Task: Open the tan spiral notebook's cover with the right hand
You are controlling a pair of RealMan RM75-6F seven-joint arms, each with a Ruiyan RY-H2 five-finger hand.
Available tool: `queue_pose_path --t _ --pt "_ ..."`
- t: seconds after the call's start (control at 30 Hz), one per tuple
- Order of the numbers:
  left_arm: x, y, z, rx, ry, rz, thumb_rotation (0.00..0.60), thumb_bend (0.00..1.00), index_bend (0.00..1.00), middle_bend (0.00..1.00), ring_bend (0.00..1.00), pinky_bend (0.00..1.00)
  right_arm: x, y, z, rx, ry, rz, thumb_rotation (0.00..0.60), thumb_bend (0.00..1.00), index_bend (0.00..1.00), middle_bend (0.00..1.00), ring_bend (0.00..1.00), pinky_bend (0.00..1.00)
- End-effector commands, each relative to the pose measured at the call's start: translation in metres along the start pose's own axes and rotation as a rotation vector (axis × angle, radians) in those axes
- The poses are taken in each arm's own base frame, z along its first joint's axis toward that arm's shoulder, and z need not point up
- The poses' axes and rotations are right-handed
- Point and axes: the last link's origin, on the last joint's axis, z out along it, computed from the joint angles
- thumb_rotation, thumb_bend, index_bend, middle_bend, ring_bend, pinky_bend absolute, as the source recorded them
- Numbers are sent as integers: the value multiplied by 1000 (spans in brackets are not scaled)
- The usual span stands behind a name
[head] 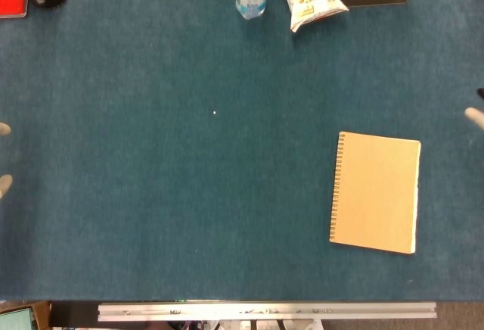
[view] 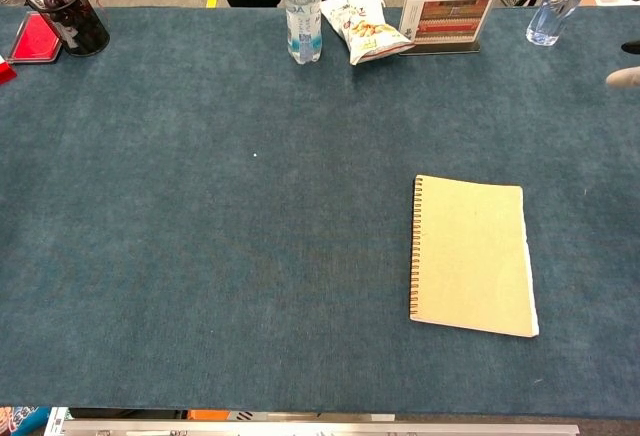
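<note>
The tan spiral notebook [head: 376, 192] [view: 470, 254] lies closed and flat on the blue table at the right, its wire spine along its left edge. Only a few fingertips of my right hand [head: 476, 114] [view: 625, 71] show at the right edge of both views, well above and to the right of the notebook and apart from it. Fingertips of my left hand [head: 4, 156] peek in at the left edge of the head view, far from the notebook. Too little of either hand shows to tell how its fingers lie.
Along the far edge stand a water bottle [view: 302, 11], a snack bag [view: 365, 28], a standing sign card [view: 445, 16], and a second bottle [view: 555, 1] at the right. A pen cup [view: 70, 11] and a red object [view: 35, 38] sit far left.
</note>
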Motion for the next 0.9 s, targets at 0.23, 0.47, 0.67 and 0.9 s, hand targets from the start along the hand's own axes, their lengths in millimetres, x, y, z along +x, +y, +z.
queue_pose_path --t 0.23,0.47,0.67,0.9 --pt "0 1 0 -3 -1 -1 600 48 342 91 129 335 -15 -3 4 83 -28 -62 600 324 212 99 0 206" --pt "0 1 0 -2 -4 -1 600 48 342 90 129 336 -31 -6 5 126 -46 -74 600 320 173 59 0 153" --pt "0 1 0 -1 -6 -2 600 47 342 90 129 335 -45 -10 3 145 -79 -64 600 315 63 35 0 134" --pt "-1 0 0 1 -7 -4 600 48 342 90 129 335 -63 -15 2 151 -112 -52 600 206 14 17 0 121"
